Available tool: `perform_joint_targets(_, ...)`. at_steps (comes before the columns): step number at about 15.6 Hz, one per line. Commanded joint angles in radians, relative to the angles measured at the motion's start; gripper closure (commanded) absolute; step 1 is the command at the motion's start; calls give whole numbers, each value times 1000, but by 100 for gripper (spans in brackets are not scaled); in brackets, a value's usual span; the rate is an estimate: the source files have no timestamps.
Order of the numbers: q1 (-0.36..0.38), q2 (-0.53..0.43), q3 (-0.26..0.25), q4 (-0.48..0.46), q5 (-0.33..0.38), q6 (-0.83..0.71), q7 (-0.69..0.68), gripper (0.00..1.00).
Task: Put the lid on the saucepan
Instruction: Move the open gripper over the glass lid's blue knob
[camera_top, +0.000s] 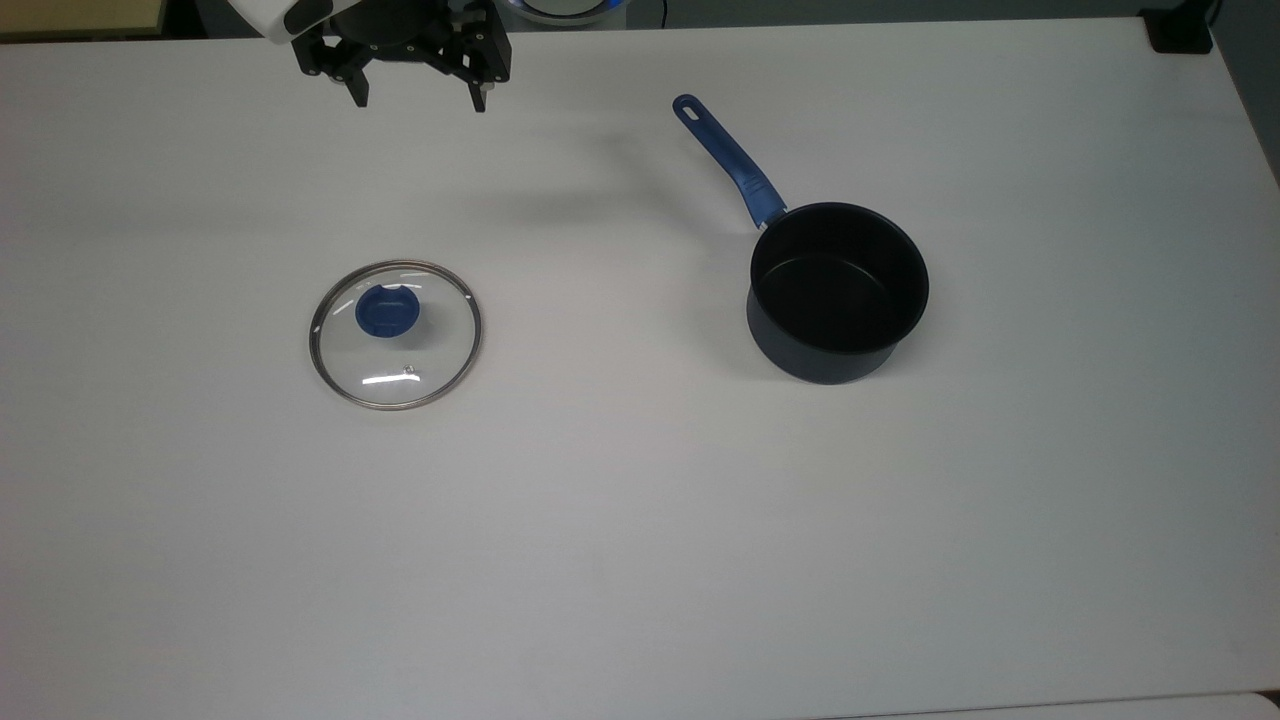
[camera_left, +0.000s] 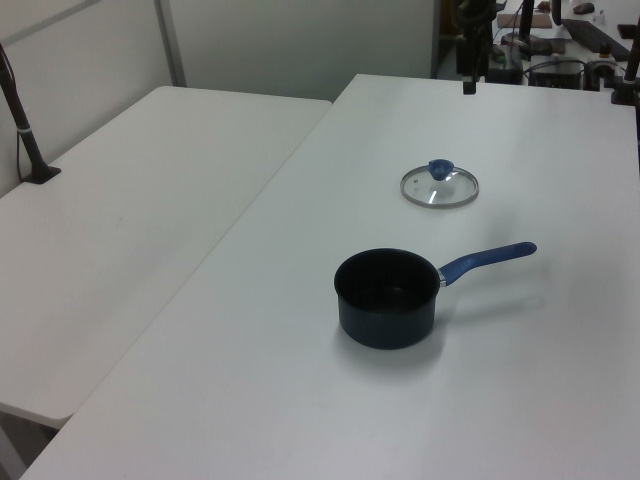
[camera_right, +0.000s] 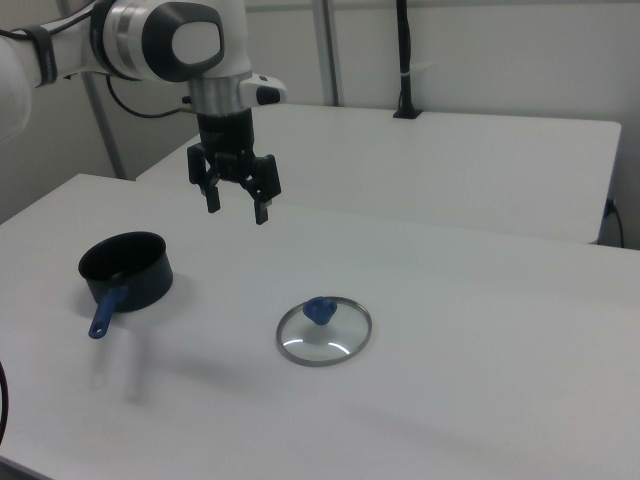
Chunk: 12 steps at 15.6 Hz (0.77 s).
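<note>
The lid (camera_top: 396, 334), clear glass with a metal rim and a blue knob, lies flat on the white table (camera_top: 640, 520), left of centre in the top view; it appears too as the lid (camera_left: 440, 185) and the lid (camera_right: 324, 330). The dark saucepan (camera_top: 838, 290) stands upright to its right in the top view, empty, its blue handle (camera_top: 727, 158) pointing up-left; also the saucepan (camera_left: 387, 296) and the saucepan (camera_right: 126, 270). My gripper (camera_top: 420, 100) hangs open above the table, beyond the lid at the top view's upper edge, holding nothing; the right view shows the gripper (camera_right: 237, 210) high above the lid.
A second white table (camera_left: 130, 200) adjoins on the left view's left. A black post (camera_right: 403, 60) stands on the far table in the right view. A black object (camera_top: 1180, 30) sits at the top view's upper right corner. Clutter (camera_left: 560, 30) lies past the table's far end.
</note>
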<state>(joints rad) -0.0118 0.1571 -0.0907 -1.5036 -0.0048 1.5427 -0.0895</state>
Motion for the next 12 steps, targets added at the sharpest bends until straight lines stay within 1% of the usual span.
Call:
perform_joint_targets(1, 4, -25, -6, -15, -17, -24, 1, 0)
perform_joint_targets(9, -11, -24, -6, -17, -4, -23, -19, 0)
perform_joint_targets(12, -30, -15, -6, -15, -3, -6, -22, 0)
